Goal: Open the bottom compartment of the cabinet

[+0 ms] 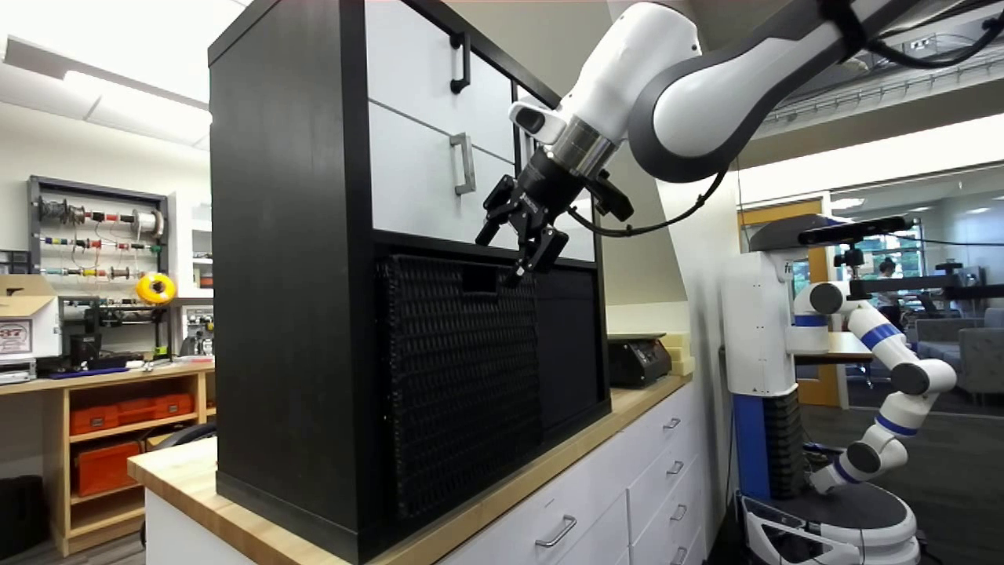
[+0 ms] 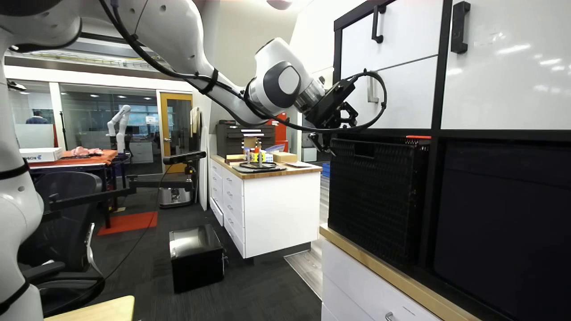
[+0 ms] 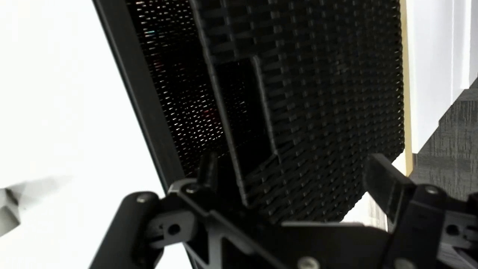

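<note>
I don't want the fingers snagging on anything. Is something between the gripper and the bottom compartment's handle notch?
Nothing visible: in the wrist view, no object shows between the open gripper and the handle notch of the bottom compartment. Whether gripper and compartment already touch, I can't tell.

Numeral "37" on the label of a carton, smaller print around it illegible, letters "fe" high on the white robot, both in an exterior view, dark lettering on a white box in an exterior view, too blurred to read
</note>
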